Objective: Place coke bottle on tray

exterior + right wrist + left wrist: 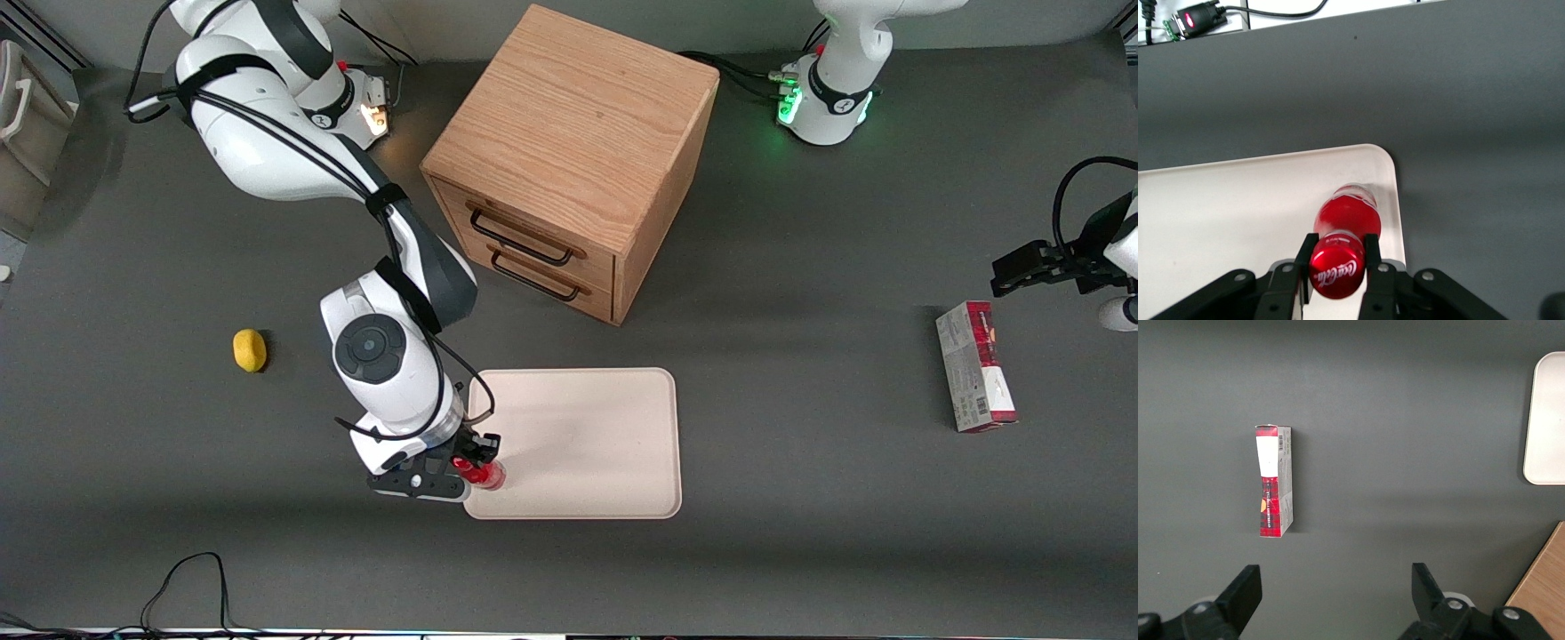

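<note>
Red and glossy, the coke bottle stands upright on the tray, just inside the corner nearest the front camera at the working arm's end. Gripper jaws are clamped on its neck, under the cap.

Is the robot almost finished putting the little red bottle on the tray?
Nearly. The gripper is shut on the coke bottle just under its cap and has it over a corner of the tray, the corner nearest the front camera at the working arm's end. The bottle stands upright inside the rim. What's left: set it down if it isn't resting yet, and let go.
</note>
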`<action>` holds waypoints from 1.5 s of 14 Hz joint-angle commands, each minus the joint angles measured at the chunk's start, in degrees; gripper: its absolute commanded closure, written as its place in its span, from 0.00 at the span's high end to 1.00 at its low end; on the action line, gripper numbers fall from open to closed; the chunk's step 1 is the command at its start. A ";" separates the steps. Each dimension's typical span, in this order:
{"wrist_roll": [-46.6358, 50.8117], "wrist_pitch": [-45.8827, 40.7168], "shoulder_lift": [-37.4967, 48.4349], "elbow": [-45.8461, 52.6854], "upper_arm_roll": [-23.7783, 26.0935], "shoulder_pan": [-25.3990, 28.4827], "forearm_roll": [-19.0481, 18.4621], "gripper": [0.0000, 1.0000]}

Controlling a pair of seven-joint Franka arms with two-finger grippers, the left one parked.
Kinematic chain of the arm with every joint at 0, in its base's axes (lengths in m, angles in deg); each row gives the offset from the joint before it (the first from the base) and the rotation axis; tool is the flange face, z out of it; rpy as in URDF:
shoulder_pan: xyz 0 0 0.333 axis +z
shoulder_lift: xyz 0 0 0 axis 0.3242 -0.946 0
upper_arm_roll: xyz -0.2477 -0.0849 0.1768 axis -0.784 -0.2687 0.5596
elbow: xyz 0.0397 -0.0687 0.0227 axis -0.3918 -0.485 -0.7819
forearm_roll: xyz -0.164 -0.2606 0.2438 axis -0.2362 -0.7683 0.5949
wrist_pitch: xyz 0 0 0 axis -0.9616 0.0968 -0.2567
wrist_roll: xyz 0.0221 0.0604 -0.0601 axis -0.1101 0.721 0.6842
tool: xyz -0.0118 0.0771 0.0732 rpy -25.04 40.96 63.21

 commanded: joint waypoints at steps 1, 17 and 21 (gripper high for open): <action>1.73 0.89 1.10 -0.99 -0.17 0.28 -1.53 0.00; -12.04 -12.20 24.42 -15.63 -8.57 -2.80 13.69 1.00; -28.74 -21.94 39.20 -26.89 -19.13 -2.89 20.26 1.00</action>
